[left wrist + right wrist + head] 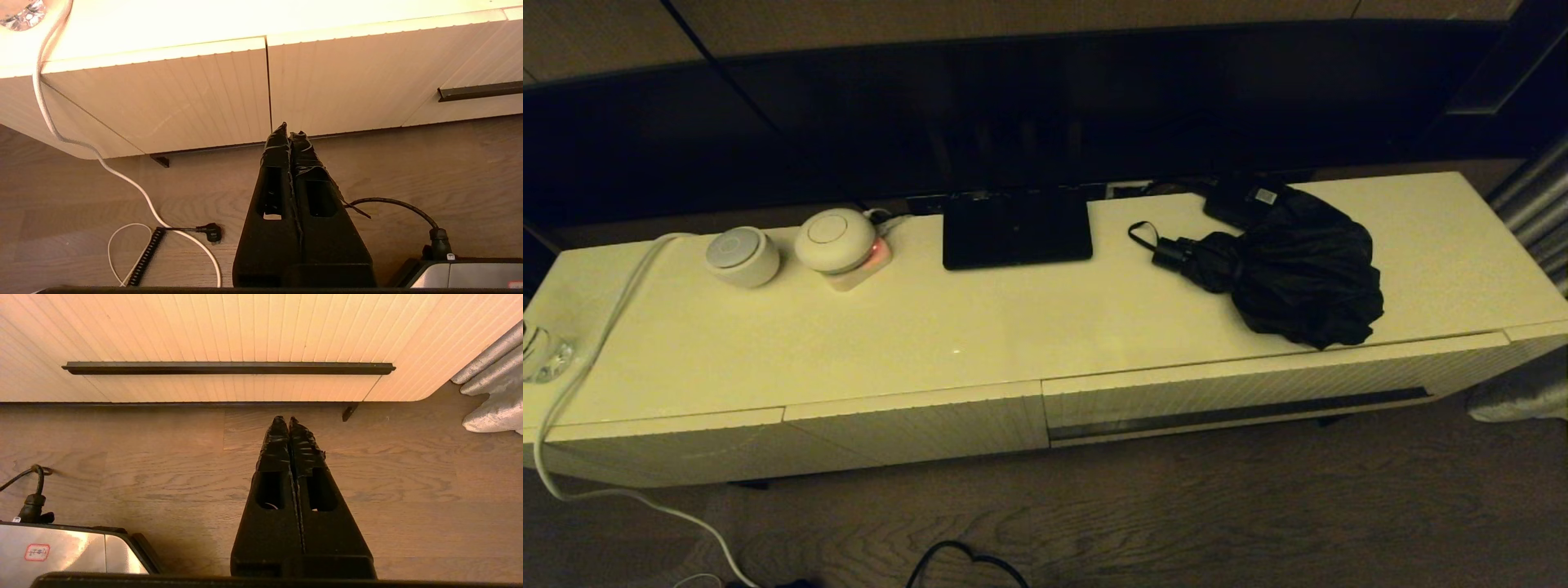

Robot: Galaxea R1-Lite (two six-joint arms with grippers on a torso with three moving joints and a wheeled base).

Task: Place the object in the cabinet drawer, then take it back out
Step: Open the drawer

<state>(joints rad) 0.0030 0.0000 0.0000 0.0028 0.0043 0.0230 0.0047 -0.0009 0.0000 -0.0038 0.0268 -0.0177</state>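
The black folding umbrella (pixel 1286 273) lies on the right part of the cream cabinet top (pixel 980 327), handle and thin wrist loop (pixel 1143 234) pointing left. Below it the wide ribbed cabinet drawer (pixel 1241 384) is closed, its long dark slot (pixel 1241 412) along the lower edge; the slot (pixel 229 368) faces the right wrist camera. My right gripper (pixel 289 418) hangs shut and empty above the wooden floor in front of that drawer. My left gripper (pixel 289 130) is shut and empty, low before the seam between the narrower front (pixel 175 102) and the drawer (pixel 347 81). Neither arm shows in the head view.
On the cabinet top stand a flat black stand (pixel 1015 229), a small black box with a white label (pixel 1245 200), two round white devices (pixel 742 255) (pixel 836 238) and a glass (pixel 543 353) at the left end. A white cable (pixel 580 384) trails to the floor. A grey curtain (pixel 490 396) hangs right.
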